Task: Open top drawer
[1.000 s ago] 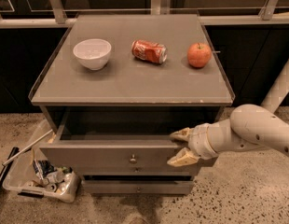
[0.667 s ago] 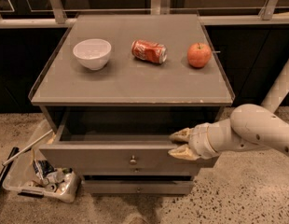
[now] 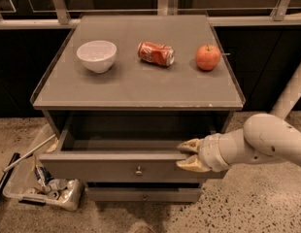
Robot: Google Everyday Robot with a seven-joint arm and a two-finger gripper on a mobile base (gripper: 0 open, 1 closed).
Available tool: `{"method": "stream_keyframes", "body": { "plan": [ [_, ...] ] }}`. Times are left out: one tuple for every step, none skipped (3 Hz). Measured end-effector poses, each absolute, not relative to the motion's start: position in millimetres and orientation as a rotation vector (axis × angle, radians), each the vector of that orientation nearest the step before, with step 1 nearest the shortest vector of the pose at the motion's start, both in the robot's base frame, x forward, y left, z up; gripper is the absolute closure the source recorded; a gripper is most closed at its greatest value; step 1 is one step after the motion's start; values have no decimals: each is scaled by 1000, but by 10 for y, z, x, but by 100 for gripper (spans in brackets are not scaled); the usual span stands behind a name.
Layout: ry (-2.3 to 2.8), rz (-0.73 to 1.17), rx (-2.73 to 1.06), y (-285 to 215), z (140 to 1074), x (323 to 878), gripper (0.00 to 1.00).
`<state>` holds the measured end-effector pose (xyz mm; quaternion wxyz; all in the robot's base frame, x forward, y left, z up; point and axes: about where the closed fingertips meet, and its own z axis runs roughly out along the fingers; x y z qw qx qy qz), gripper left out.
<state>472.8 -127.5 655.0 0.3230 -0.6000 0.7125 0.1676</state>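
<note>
The top drawer [image 3: 107,168] of the grey cabinet stands pulled out, showing its deep grey box and a small round knob [image 3: 139,170] at the centre of its front. My gripper [image 3: 188,156] is at the right end of the drawer front. One finger [image 3: 190,145] lies over the top edge on the inside and the other [image 3: 190,165] lies on the outer face, so the front panel is pinched between them. The white arm reaches in from the right.
On the cabinet top [image 3: 141,89] are a white bowl [image 3: 96,55], a red can on its side [image 3: 156,53] and an apple [image 3: 208,57]. A lower drawer [image 3: 143,194] is closed. A plastic bin of rubbish [image 3: 43,188] and a stick lie on the floor at the left.
The drawer has slid a little further out with my gripper on its front. The two fingers have drawn slightly closer together.
</note>
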Motion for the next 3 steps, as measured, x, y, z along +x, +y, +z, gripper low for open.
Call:
{"method": "stream_keyframes", "body": {
  "plan": [
    [1892,440,-1548,-1285,6570,4576,100],
    [1892,440,-1548,-1285,6570,4576,100],
    [1892,440,-1549,-1285,6570,4576,82]
  ]
}}
